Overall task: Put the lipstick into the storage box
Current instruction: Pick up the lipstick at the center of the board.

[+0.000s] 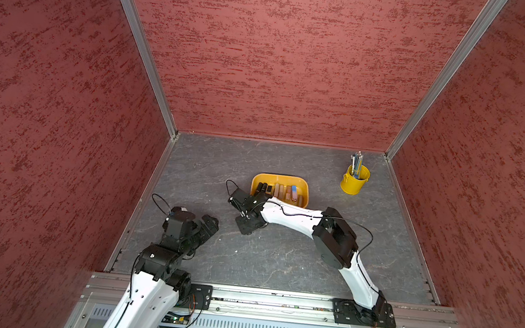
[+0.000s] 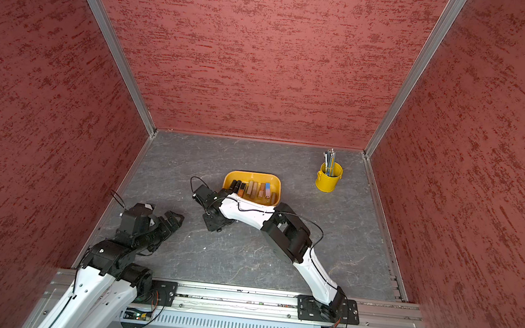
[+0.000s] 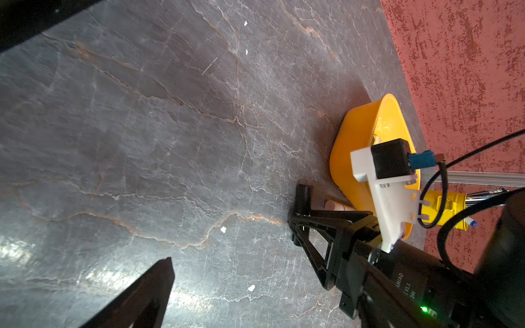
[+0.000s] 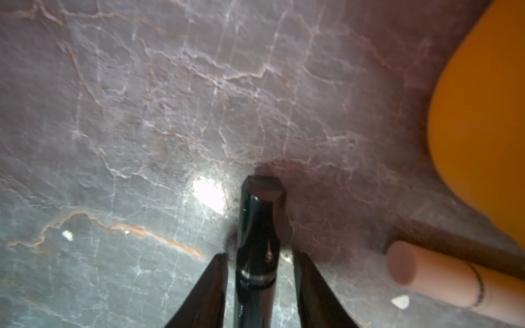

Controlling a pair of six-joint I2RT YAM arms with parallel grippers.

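Black glossy lipstick (image 4: 255, 215), flat on middle of tabletop (image 1: 277, 265), just outside near-left corner of storage box (image 1: 281, 177). Right gripper (image 4: 261, 257) straddling barrel for crosswise pinch, jaws part-open, slim gaps each side, nothing gripped. Left gripper (image 1: 207, 225) wide open, empty, near left edge, clear.

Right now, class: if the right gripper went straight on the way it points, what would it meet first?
Most likely the black lipstick: it lies on the table, straddled by the right gripper, along that line. Depth is unclear.
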